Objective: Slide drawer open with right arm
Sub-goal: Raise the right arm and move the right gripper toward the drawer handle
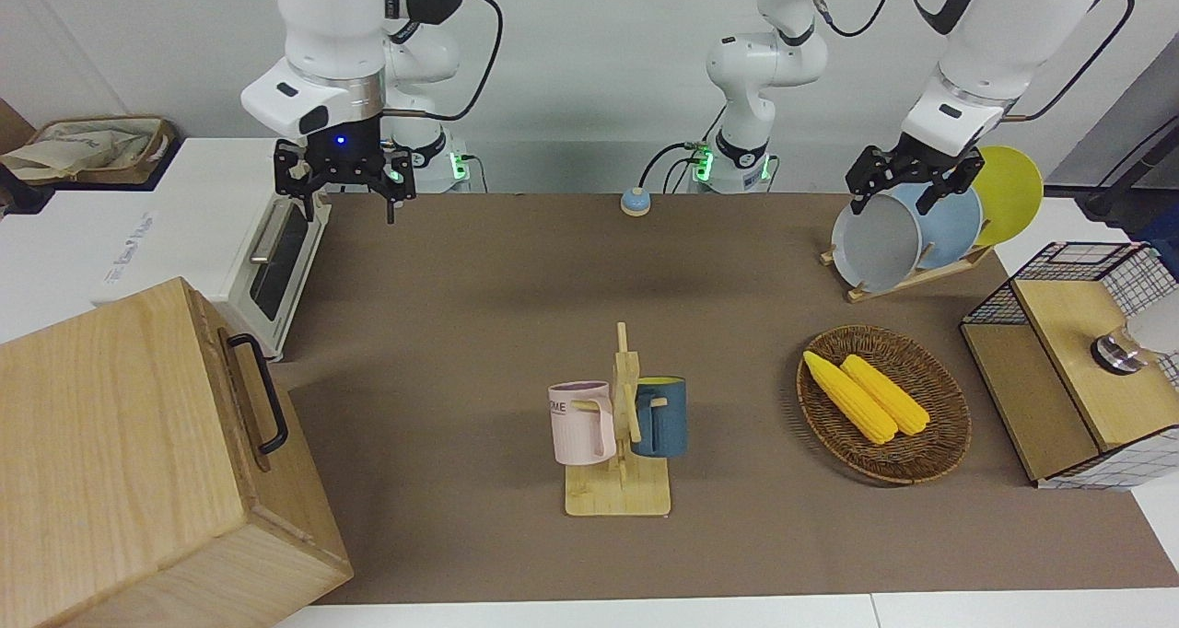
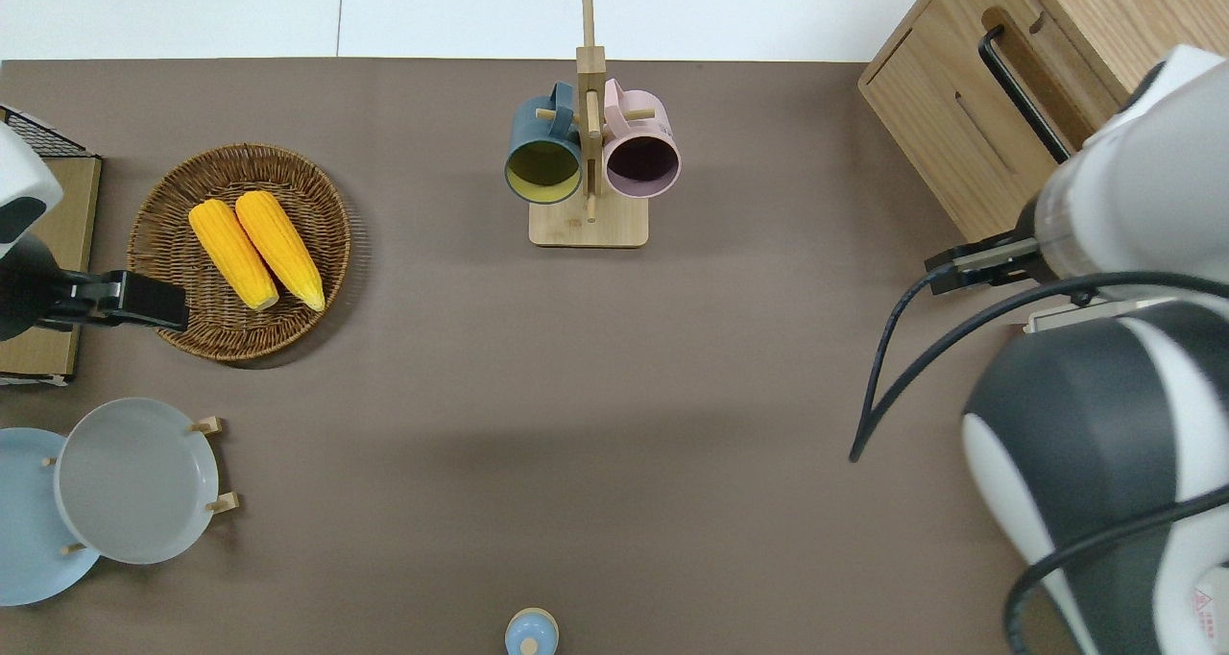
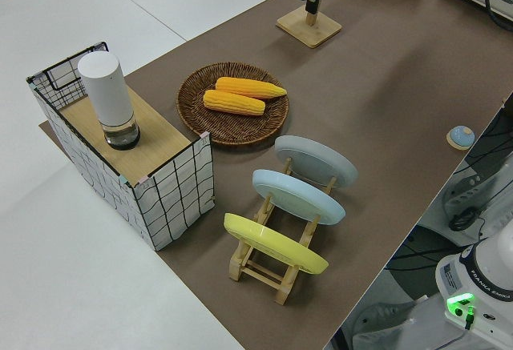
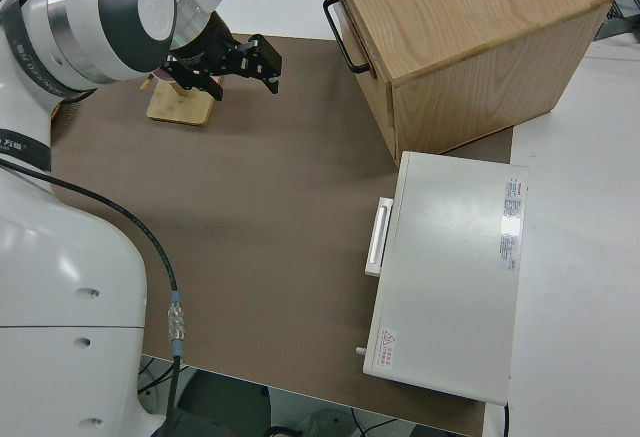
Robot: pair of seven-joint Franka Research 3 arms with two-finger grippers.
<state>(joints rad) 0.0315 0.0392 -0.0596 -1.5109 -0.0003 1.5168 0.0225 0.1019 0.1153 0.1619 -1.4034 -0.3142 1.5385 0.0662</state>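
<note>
The drawer [image 1: 238, 398] is the top front of the pale wooden box at the right arm's end of the table, farther from the robots than the toaster oven. It sits flush in the box, and its black bar handle [image 1: 267, 396] [image 2: 1024, 94] [image 4: 345, 29] is free. My right gripper [image 1: 345, 206] [image 2: 960, 263] [image 4: 238, 60], with the blue light above it, hangs open and empty. It is over the brown mat, just off the box's nearer corner and short of the handle. The left arm is parked, its gripper [image 1: 907, 195] open and empty.
A white toaster oven [image 1: 276, 260] [image 4: 450, 267] stands beside the box, nearer the robots. A mug rack [image 1: 619, 425] stands mid-table. Toward the left arm's end are a basket of corn [image 1: 884, 405], a plate rack [image 1: 907, 237] and a wire-grid cabinet [image 1: 1078, 370].
</note>
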